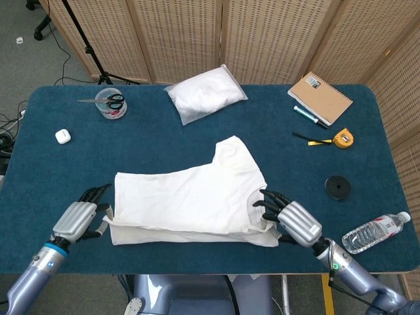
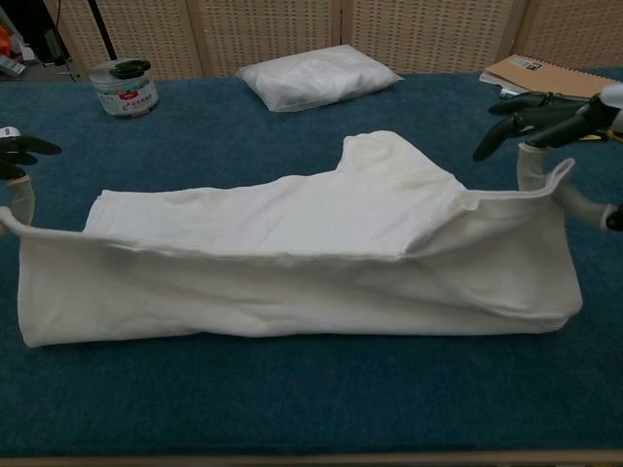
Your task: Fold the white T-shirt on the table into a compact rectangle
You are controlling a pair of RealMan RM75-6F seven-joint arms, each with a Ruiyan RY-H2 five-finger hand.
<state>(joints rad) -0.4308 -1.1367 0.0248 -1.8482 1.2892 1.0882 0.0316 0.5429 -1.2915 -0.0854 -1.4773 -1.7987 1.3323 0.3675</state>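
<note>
While the blue table carries several items, the largest on it is the white T-shirt, lying across the near middle with its collar toward the right and one sleeve pointing to the far side. Its near edge is raised off the cloth surface and doubled over toward the far side; in the chest view this lifted portion stands as a long upright band spanning the garment's width.

The left hand is at the shirt's left end and pinches the raised hem corner, the remaining fingers extended. The right hand is at the collar end and pinches the raised edge there likewise, dark fingers spread above the fabric.

Beyond the shirt, near the far edge, lies a white plastic-wrapped bag. At the far right sits a brown spiral notebook with a pen just beside it, then a yellow tape measure. A water bottle lies near the right front edge, a black disc between it and the tape. At the far left are a jar holding scissors and a small white earbud case.
</note>
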